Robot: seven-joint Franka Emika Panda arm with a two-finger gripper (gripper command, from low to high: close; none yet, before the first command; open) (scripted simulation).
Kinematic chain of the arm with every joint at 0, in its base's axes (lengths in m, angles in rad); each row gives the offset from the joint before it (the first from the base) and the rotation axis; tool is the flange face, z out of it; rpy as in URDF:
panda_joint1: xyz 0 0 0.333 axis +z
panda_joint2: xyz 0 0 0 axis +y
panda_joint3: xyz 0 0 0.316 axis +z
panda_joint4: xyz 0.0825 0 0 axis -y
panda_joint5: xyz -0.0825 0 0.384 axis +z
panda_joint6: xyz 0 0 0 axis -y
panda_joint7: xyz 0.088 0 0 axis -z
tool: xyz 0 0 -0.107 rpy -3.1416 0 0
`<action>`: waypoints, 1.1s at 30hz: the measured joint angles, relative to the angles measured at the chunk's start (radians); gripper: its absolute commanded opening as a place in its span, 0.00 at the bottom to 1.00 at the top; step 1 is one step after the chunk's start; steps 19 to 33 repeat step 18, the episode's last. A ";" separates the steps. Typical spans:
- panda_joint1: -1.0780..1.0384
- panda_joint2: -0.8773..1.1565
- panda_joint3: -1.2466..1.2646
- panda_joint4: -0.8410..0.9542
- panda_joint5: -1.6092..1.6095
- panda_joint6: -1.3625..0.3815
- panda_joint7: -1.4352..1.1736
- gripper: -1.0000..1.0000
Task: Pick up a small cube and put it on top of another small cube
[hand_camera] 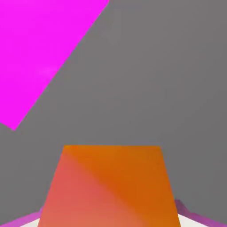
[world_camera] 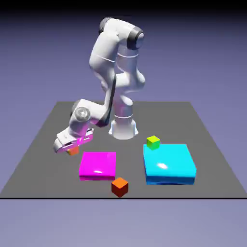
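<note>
While the small orange-yellow cube (hand_camera: 108,186) sits at desk level within the claw (world_camera: 72,146) beside the magenta block (world_camera: 98,165), the grip itself cannot be told, and lifting and stacking apparently remain.

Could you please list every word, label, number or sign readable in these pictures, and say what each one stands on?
There are none. The arm, the gripper, the orange cube between its fingers, the magenta block, the cyan block, the other small cubes and the table all show plain, unmarked surfaces.
</note>
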 measured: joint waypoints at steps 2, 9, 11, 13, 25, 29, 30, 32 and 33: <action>0.072 -0.003 0.051 0.047 -0.027 -0.010 -0.053 0.00; 0.324 -0.015 0.226 0.210 -0.119 -0.045 -0.237 0.00; 0.308 0.021 0.232 0.214 -0.116 -0.011 -0.234 0.00; 0.277 0.093 0.242 0.222 -0.111 0.057 -0.228 0.00; 0.241 0.174 0.254 0.232 -0.105 0.133 -0.222 1.00; 0.241 0.174 0.254 0.232 -0.105 0.133 -0.222 1.00; 0.241 0.174 0.254 0.232 -0.105 0.133 -0.222 1.00; 0.241 0.174 0.254 0.232 -0.105 0.133 -0.222 1.00; 0.241 0.174 0.254 0.232 -0.105 0.133 -0.222 1.00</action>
